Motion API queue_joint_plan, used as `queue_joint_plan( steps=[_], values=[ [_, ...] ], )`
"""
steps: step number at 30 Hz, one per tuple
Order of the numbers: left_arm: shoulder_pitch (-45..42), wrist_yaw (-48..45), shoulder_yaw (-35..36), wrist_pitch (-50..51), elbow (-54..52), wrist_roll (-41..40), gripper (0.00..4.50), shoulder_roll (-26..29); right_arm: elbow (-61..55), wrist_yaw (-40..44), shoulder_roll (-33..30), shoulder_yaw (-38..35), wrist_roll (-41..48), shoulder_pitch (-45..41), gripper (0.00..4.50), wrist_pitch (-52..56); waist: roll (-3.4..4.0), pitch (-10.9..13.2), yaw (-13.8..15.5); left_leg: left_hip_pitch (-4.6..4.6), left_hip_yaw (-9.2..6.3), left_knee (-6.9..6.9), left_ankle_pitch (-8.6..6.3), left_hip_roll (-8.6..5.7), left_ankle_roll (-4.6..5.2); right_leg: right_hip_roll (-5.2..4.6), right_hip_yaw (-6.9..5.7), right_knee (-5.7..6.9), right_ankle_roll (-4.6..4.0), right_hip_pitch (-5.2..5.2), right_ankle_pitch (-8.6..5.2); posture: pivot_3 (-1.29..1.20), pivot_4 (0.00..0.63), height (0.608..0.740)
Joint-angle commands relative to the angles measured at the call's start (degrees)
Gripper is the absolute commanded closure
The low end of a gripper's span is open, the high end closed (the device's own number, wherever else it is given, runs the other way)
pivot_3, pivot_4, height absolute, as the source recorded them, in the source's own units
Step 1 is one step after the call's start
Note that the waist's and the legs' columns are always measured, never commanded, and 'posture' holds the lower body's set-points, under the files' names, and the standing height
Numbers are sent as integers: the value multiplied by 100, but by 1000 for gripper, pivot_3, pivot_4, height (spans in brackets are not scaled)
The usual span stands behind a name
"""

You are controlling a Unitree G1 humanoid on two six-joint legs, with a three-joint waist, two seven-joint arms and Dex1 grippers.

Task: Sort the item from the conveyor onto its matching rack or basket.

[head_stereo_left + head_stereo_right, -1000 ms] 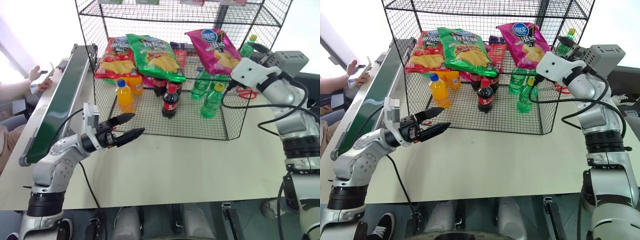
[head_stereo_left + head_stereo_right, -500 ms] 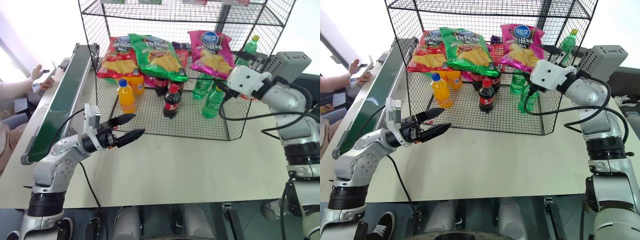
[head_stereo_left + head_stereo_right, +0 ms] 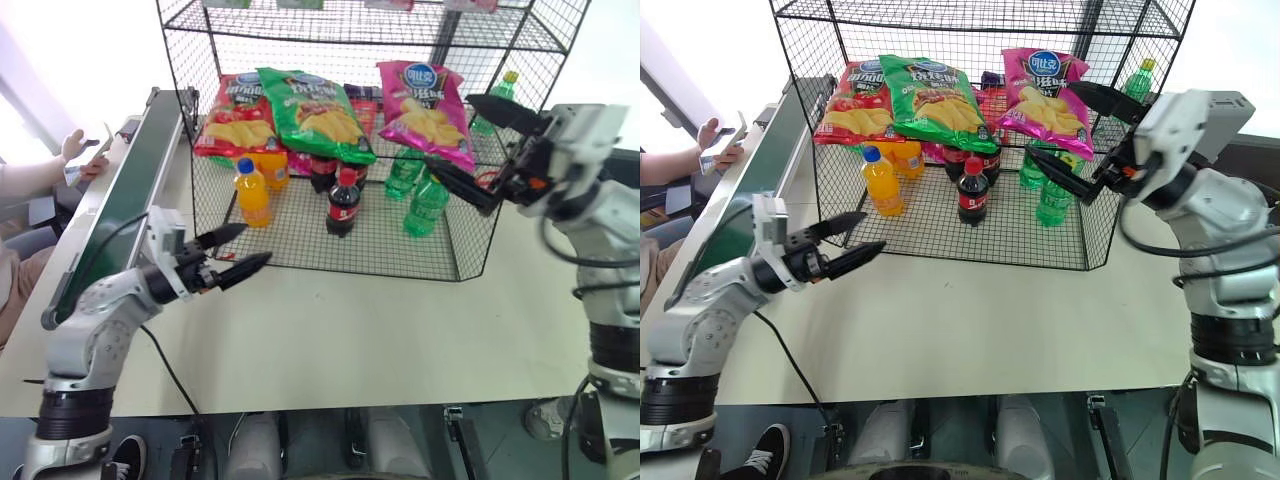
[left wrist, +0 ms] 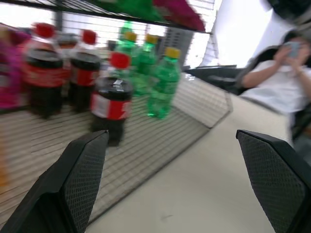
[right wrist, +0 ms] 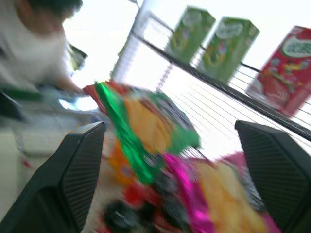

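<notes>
The magenta chip bag [image 3: 426, 108] leans inside the black wire rack [image 3: 470, 250], on the shelf above the green bottles [image 3: 424, 205], just beyond and to the left of the right gripper [image 3: 478, 145]; that gripper hangs at the rack's right front corner with its two black fingers spread wide and nothing between them, not touching the bag; the green chip bag [image 3: 310, 110] and the red chip bag [image 3: 236, 118] lie further left of it. The left gripper [image 3: 232, 255] hovers over the tabletop [image 3: 360, 340], released and empty, its fingers apart; ahead of it, inside the rack, stand the orange bottle [image 3: 252, 192] and the cola bottle [image 3: 342, 204]; the conveyor [image 3: 118, 200] runs along its left side, bare of items.
</notes>
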Motion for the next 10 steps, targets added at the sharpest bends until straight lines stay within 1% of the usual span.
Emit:
queue_joint_plan(
  steps=[1,2,4,6,10],
  values=[
    [251,461,374,-165,-235,497,0,317,-541,173,-307,-120,637,551,86,916,-2,-1,2,1,0,0,-1,0,1,0,0,0,0,1,0,0,150,740],
    [322,566,398,-164,-258,634,0,397,-594,306,-368,-94,640,733,86,1012,-5,-3,6,1,1,-1,-2,0,4,0,0,-3,-1,1,-1,0,150,740],
    [574,393,616,69,-273,484,0,688,-613,848,-431,37,311,1326,86,733,-7,-4,12,0,1,-1,-7,0,11,0,1,-5,-1,1,-2,0,150,740],
    [855,266,887,169,-326,355,0,880,-450,1099,-503,75,121,1719,86,754,-6,-4,9,-5,2,-1,-8,0,13,2,0,-7,0,-4,-2,0,150,740],
    [1202,168,1123,168,-350,376,0,1044,-225,1220,-378,-2,51,1921,86,782,-5,-3,-13,-2,7,0,-8,-1,13,-1,2,-6,-1,-6,-2,0,150,740]
  ],
)
